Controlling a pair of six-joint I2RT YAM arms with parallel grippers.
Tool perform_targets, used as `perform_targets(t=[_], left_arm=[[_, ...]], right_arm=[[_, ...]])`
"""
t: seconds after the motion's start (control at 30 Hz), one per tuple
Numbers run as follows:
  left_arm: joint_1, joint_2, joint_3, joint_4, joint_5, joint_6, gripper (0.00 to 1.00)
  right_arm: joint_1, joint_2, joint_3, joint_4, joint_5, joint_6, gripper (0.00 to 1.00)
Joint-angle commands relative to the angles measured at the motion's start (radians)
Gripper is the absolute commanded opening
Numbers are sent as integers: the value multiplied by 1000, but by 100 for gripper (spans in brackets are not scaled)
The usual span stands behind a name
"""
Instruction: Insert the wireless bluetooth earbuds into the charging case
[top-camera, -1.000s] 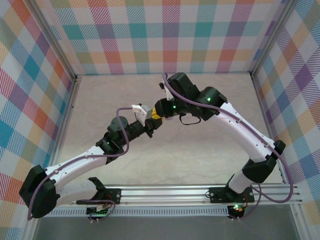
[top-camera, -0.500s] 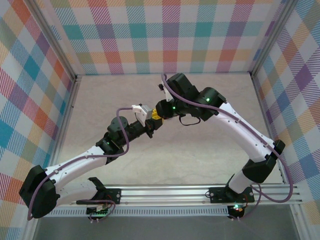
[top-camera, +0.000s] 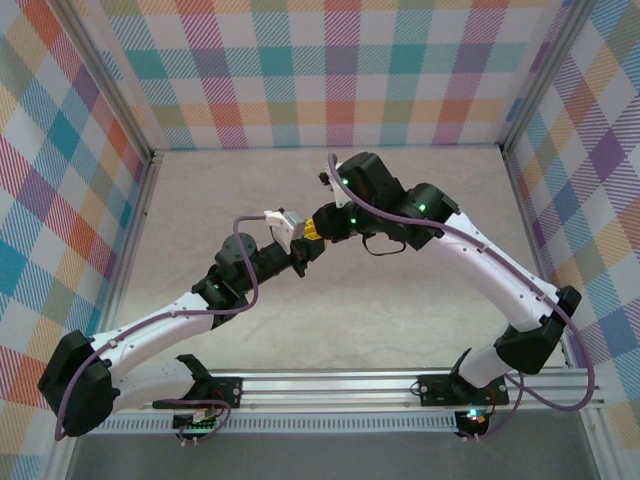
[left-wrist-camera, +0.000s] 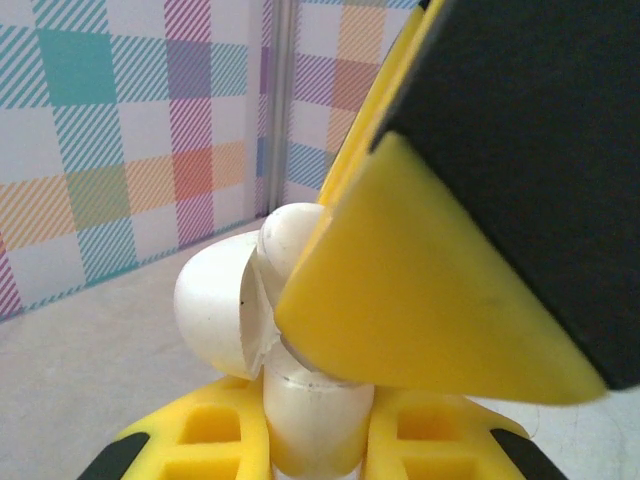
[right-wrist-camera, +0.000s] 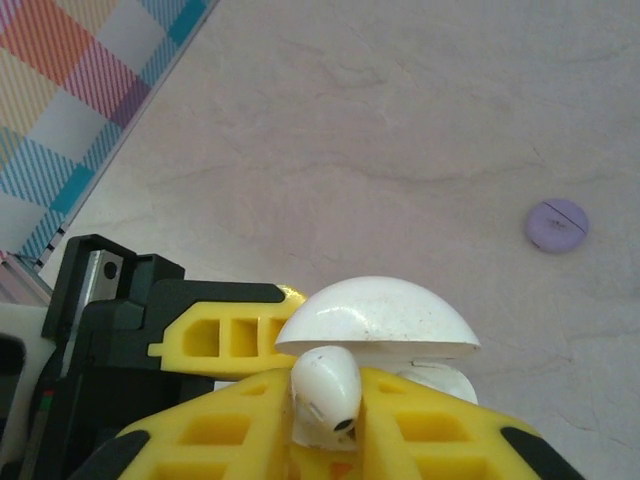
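Top external: left hand meets right hand, walls well apart.

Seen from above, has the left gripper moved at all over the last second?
No. The left gripper, shut on the white round charging case, stays at the same spot against the fixed aluminium base rail.

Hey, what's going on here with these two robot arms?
The left gripper is shut on a white charging case and holds it up with its lid open. The right gripper is shut on a white earbud, which sits right at the open case and is being taken out of it. A small purple disc lies on the table beyond them.
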Motion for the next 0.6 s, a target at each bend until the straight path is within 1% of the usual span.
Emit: perform_targets(t=[0.0, 0.27, 0.33, 0.57], left_arm=[[-9, -29, -4, 102, -12, -17, 0], [-9, -22, 4, 122, -13, -31, 0], [-9, -19, 7, 122, -10, -33, 0], [-9, -22, 3, 124, -7, -34, 0]], right_arm=[[-3, -41, -30, 27, -42, -37, 26], [-3, -101, -99, 93, -53, -53, 27], [-3, -103, -91, 91, -53, -49, 34], [-23, -124, -74, 102, -85, -11, 40]])
